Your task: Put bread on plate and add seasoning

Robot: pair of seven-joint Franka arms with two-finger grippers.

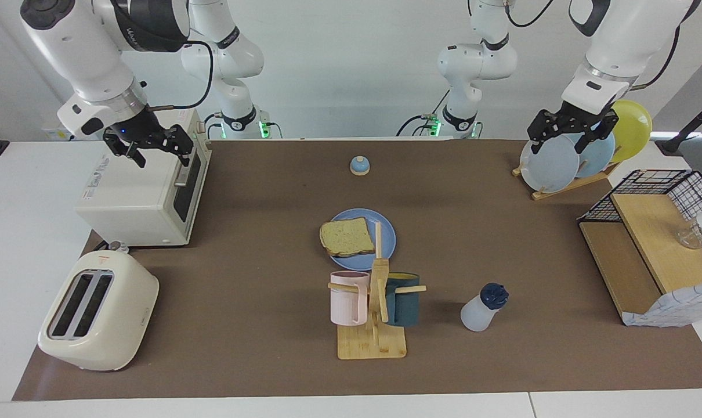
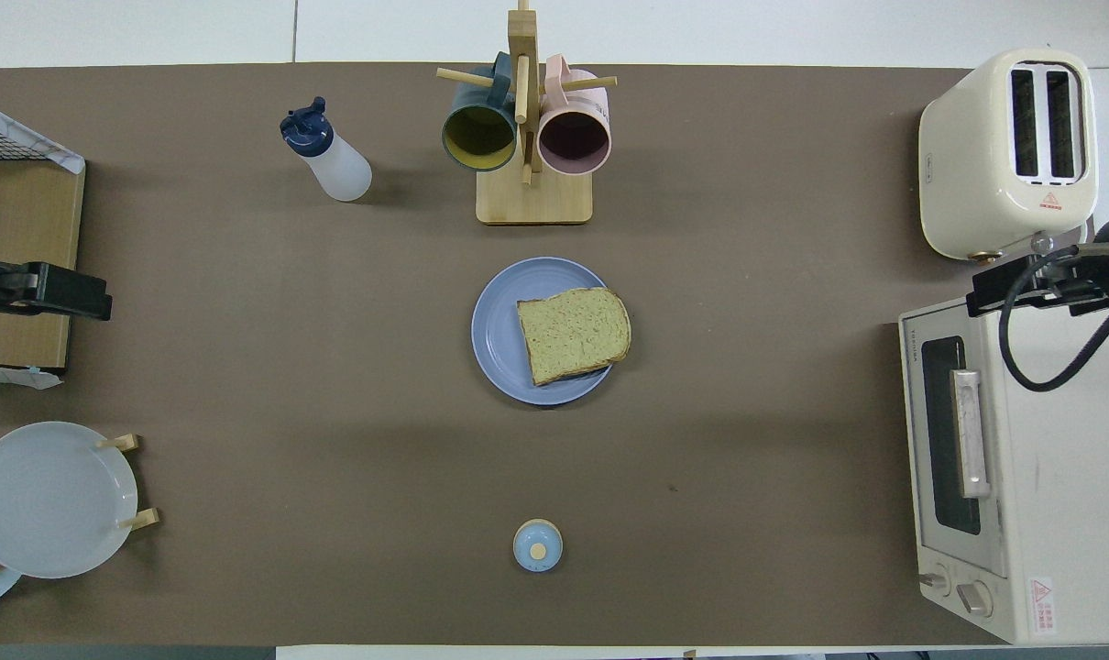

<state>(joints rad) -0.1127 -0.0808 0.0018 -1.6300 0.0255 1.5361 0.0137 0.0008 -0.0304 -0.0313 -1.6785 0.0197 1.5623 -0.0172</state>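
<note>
Brown matting covers the desk (image 1: 258, 244), and the medium-blue plate (image 1: 386, 232) sits at its middle with the bread (image 1: 346, 237) lying flat on it, toward the right arm's end and slightly overhanging the rim. From the facing view the wooden mug tree (image 1: 377, 302) stands in front of the plate and hides part of its edge; a pink mug (image 1: 348, 297) and a dark teal mug (image 1: 403, 299) hang on it. The seasoning (image 1: 483, 307), a translucent bottle with a navy cap, stands upright beside the mug tree toward the left arm's end, farther from the robots than the plate.

Overhead, both arms are cut off at the frame edges, so only dark parts of each gripper show. The left gripper (image 1: 572, 129) hangs by the wire basket shelf, farther from the robots than the plate rack (image 1: 565, 184), which holds pale plates and 1 yellow plate; its fingers (image 1: 586, 141) are spread and hold nothing. The right gripper (image 1: 154, 146) hangs over the toaster oven (image 1: 136, 197), fingers (image 1: 137, 159) spread and empty.

Writing on the oven's front edge and the stickers on it and on the cream toaster (image 1: 96, 310) are too small to read. A small blue-domed bell (image 1: 359, 166) sits nearer the robots than the plate. The wire basket shelf (image 1: 652, 255) is cropped at the frame edge.
</note>
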